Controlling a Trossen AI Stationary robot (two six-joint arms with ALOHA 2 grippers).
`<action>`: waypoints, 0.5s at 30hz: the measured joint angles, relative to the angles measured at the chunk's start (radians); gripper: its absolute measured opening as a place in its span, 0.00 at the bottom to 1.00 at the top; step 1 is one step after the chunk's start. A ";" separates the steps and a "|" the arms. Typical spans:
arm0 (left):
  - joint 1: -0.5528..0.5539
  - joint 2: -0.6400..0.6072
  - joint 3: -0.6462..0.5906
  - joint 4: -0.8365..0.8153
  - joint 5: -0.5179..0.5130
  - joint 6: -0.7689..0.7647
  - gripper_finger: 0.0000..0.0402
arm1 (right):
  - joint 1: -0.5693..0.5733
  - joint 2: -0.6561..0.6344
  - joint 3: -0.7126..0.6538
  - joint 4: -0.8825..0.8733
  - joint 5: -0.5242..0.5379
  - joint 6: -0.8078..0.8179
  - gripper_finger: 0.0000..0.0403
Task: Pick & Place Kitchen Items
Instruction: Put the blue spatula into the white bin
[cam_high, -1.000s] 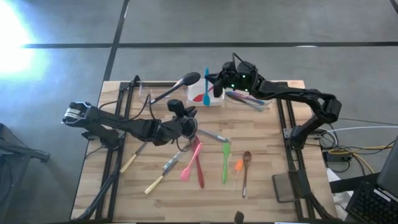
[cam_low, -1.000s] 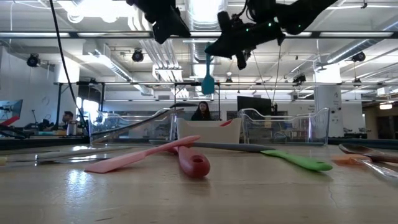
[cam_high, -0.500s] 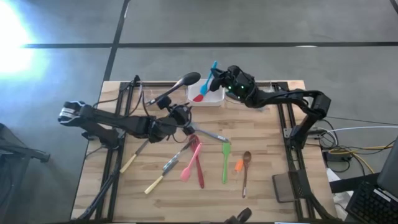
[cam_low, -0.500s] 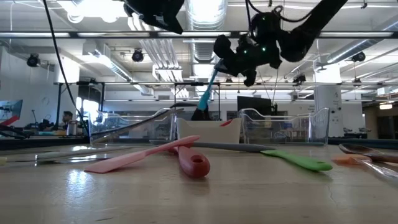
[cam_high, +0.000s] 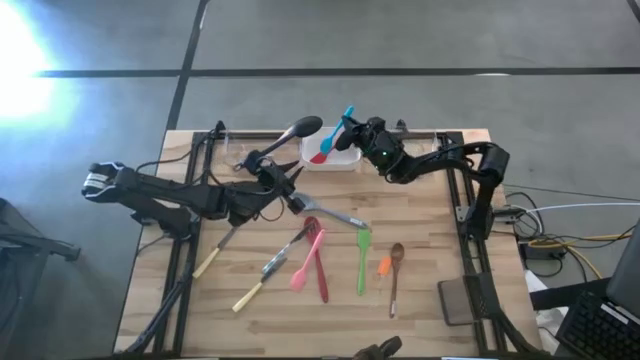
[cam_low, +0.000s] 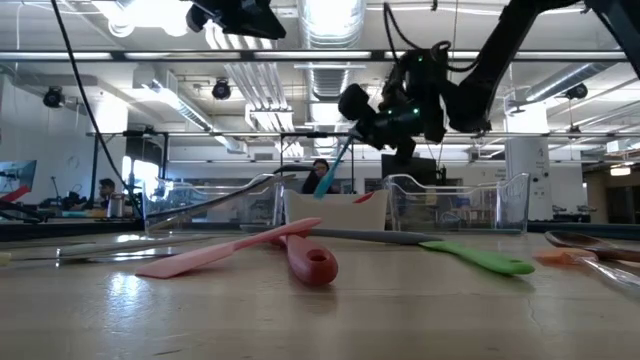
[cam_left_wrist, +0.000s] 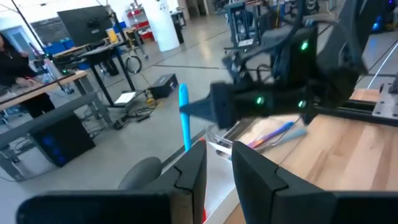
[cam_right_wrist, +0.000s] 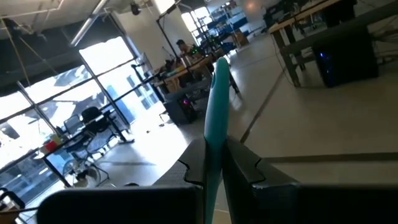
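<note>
My right gripper (cam_high: 360, 128) is above the far side of the white tray (cam_high: 345, 160), shut on a teal spatula (cam_high: 346, 116). The spatula slants down toward the tray (cam_low: 335, 210) in the low view (cam_low: 330, 170). A red spoon (cam_high: 320, 155) lies in the tray. My left gripper (cam_high: 280, 180) is in the air near the tray's left side, its fingers a little apart and empty (cam_left_wrist: 219, 180). A black ladle (cam_high: 290, 133) lies slanted on the left clear tray. Pink spatula (cam_high: 305, 262), red spoon (cam_high: 320, 268), green spatula (cam_high: 362, 258) and wooden spoon (cam_high: 395, 272) lie on the table. My right gripper pinches the teal spatula's handle (cam_right_wrist: 213, 146) between its two fingers. The spatula runs on forward past the fingertips (cam_right_wrist: 219, 81). It is lifted clear and tilted, its free end (cam_low: 322, 188) lowest, just above the tray's rim.
Clear plastic trays stand left (cam_low: 215, 205) and right (cam_low: 455, 205) of the white tray; the right one holds several utensils (cam_left_wrist: 273, 134). Wooden-handled knives (cam_high: 255, 285) and a metal utensil (cam_high: 335, 215) lie mid-table. A dark pad (cam_high: 455, 300) lies near the right edge.
My right gripper has come down toward the white tray, and the teal spatula has tipped from hanging straight down to a slant. My left gripper has risen and drawn back toward the table's left and far side.
</note>
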 joint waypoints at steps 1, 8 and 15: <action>0.000 -0.007 -0.002 -0.001 0.000 0.000 0.20 | 0.000 0.016 0.010 -0.003 -0.001 0.012 0.03; 0.000 -0.044 -0.002 0.001 -0.001 0.010 0.20 | 0.002 0.114 0.070 -0.003 0.008 0.077 0.03; 0.000 -0.085 -0.002 0.002 -0.001 0.031 0.20 | 0.008 0.151 0.077 -0.026 0.051 0.111 0.03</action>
